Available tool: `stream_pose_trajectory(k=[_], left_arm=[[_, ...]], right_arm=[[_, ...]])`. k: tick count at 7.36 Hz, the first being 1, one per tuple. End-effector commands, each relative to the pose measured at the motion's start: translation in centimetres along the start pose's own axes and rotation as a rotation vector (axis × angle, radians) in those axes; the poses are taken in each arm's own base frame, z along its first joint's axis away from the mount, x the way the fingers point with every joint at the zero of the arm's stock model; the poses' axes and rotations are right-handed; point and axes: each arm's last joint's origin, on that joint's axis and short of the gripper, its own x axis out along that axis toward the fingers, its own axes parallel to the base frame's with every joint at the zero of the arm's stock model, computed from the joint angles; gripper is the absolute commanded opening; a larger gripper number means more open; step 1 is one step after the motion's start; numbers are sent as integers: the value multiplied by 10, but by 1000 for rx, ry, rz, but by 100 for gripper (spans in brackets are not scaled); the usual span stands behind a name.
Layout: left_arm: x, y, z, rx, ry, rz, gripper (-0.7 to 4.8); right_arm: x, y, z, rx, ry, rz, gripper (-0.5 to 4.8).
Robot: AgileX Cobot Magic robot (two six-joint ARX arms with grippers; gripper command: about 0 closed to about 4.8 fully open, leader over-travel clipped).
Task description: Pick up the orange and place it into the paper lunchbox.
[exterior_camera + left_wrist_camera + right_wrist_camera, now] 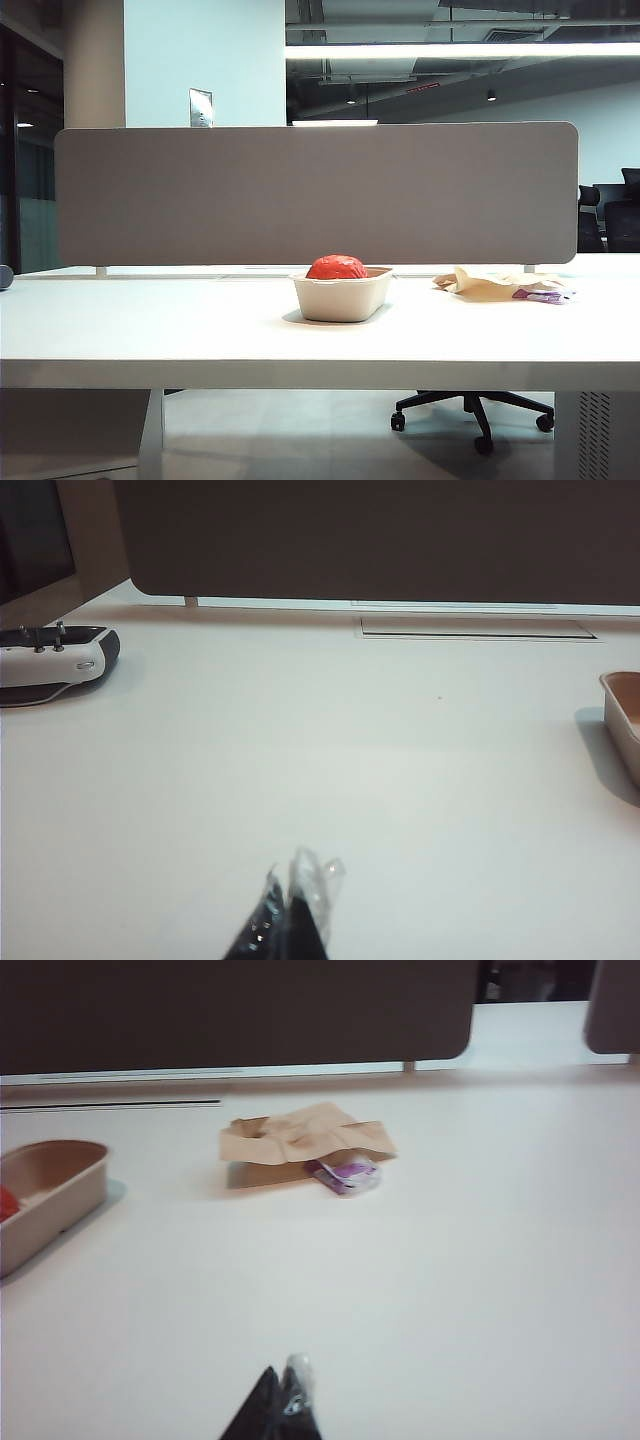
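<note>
Orange (337,267) is what I look for first, and I find it sitting inside the paper lunchbox (341,298). Its red top pokes up over the rim. The lunchbox stands near the middle of the white table (150,330), in front of the long grey divider (300,195).

Off to the right of the lunchbox, well apart from it, I see a crumpled tan paper (490,283) lying flat, with a small purple scrap (538,295) at its right end.

From my left wrist camera, the left gripper (290,920) hangs low over bare table. Its dark fingers come to one point, so they are pressed together and pinch nothing. Only a corner of the lunchbox (625,720) shows at the edge of that picture, far from the gripper. A white and black device (55,660) lies on the table near the divider, on the other side.

From my right wrist camera, the right gripper (280,1405) also hangs over bare table. Its fingers meet at a tip too, pressed together with nothing between them. Ahead of it lies the tan paper (300,1140) with the purple scrap (348,1173) tucked at its edge. The lunchbox (50,1200) sits off to one side, and a bit of the orange (6,1203) shows red inside it.

I cannot see either arm in the outside camera.
</note>
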Motion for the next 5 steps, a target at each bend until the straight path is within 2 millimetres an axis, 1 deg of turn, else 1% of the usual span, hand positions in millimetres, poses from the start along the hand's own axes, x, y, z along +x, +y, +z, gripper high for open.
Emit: stream_pose_trajectory(k=[1, 2, 5], left_arm=[[0, 0, 1, 1, -13, 3, -1], [0, 0, 1, 1, -13, 3, -1], [0, 0, 1, 1, -13, 3, -1]], right_arm=[[0, 3, 1, -4, -9, 101, 0], [0, 1, 1, -4, -12, 36, 0], [0, -2, 1, -3, -14, 8, 0]])
